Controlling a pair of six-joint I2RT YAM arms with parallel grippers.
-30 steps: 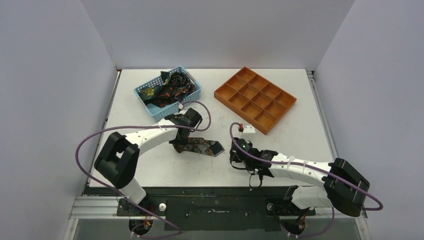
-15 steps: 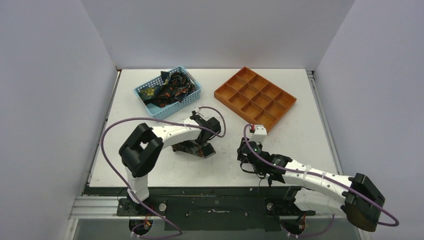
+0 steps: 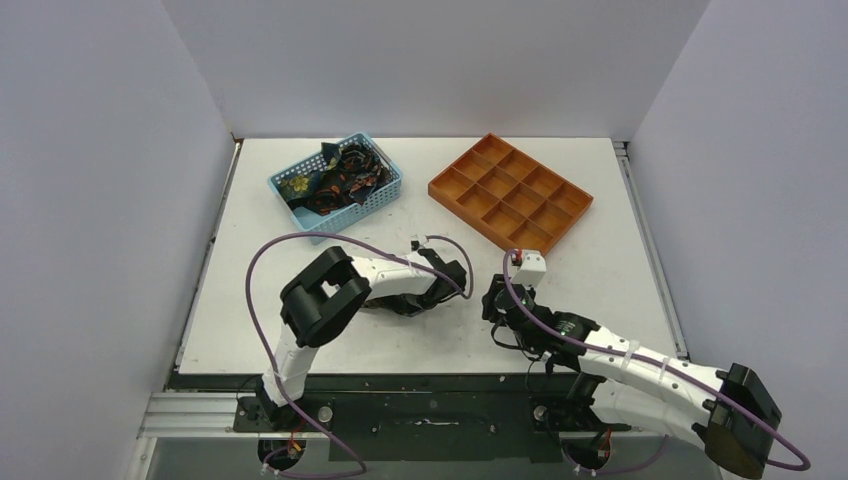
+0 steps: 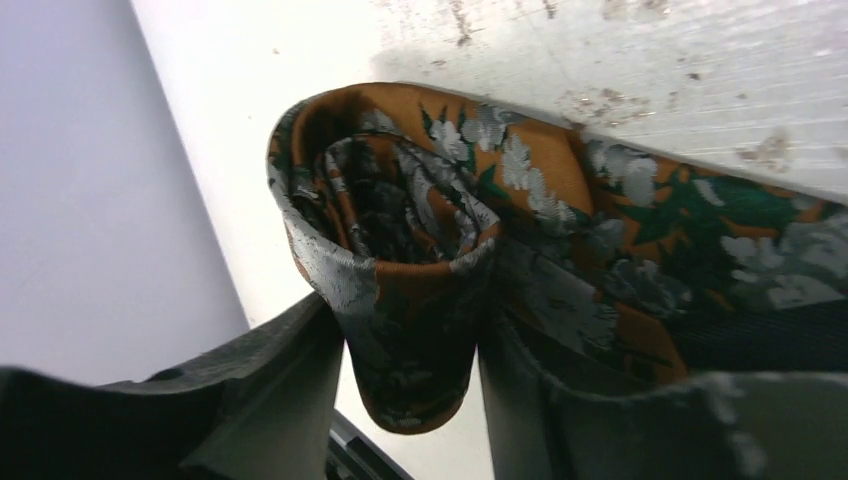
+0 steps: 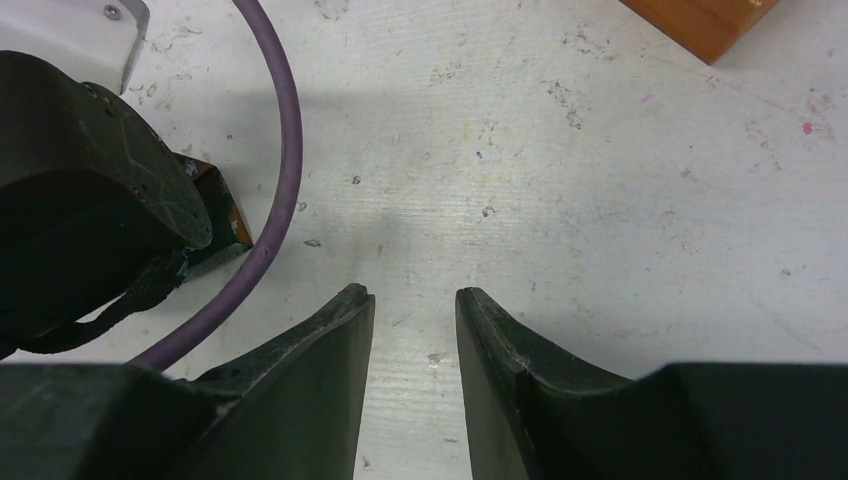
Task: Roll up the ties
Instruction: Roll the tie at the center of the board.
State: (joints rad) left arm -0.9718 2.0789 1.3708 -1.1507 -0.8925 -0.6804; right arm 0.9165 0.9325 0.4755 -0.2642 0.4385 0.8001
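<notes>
The half-rolled floral tie (image 4: 420,190) lies on the desk (image 4: 650,60), its coil between the fingers (image 4: 270,390) of our left hand (image 4: 410,330); whether they grip it we cannot tell. The fabric looks soft and slippery, and our left hand is opening around the coil. Our right hand (image 5: 412,300) hovers narrow and empty.

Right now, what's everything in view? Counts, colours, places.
tie: one, orange and dark floral, part-rolled, near middle of table
ties: several, exact count unclear, dark with orange, piled in basket
basket: one, light blue, far left
tray: one, orange, twelve compartments, far centre-right
table: one, white
left arm: white and black, reaching mid-table
right arm: white and black, near right
left tool: black, opening around the tie's roll
right tool: black, open, nothing in it, over bare table
</notes>
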